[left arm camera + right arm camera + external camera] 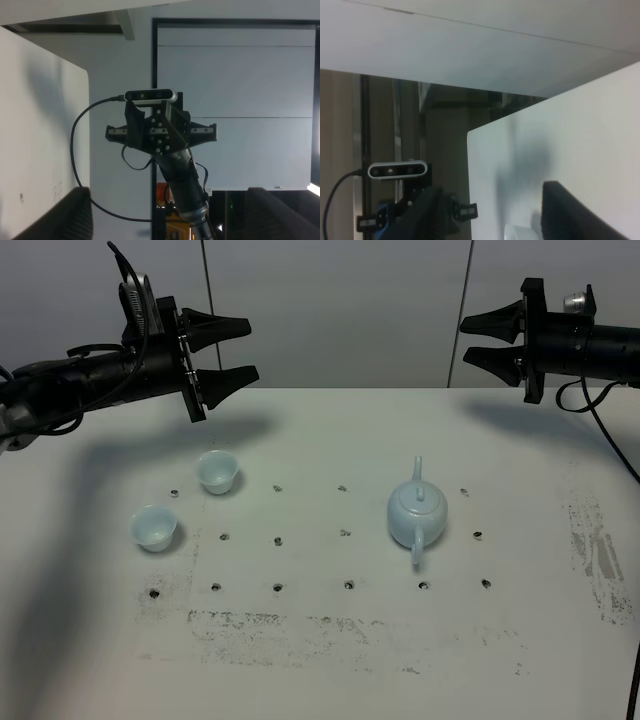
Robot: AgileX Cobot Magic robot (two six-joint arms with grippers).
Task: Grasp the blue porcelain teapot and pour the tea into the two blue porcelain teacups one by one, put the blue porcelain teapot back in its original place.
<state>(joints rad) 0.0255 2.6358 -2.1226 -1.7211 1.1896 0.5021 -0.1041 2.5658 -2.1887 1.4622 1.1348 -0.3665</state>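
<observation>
The blue porcelain teapot (pixel 417 515) stands upright on the white table (pixel 330 660), right of centre, with its lid on, its spout pointing to the back and its handle to the front. The two blue porcelain teacups (pixel 217 471) (pixel 153 528) stand upright at the left, close together. My left gripper (pixel 250 350) is open and empty, held high over the back left, above and behind the cups. My right gripper (pixel 464 340) is open and empty, high over the back right, behind the teapot. The wrist views show only open fingers (pixel 75 215) (pixel 575 210); the teapot is out of view there.
The table has rows of small holes (pixel 280 539) and scuffed dark marks along its front (pixel 300 630) and right side (pixel 600 560). A grey wall stands behind. The left wrist view shows the other arm and its camera (pixel 150 96). A cable (pixel 615 440) hangs off the right arm.
</observation>
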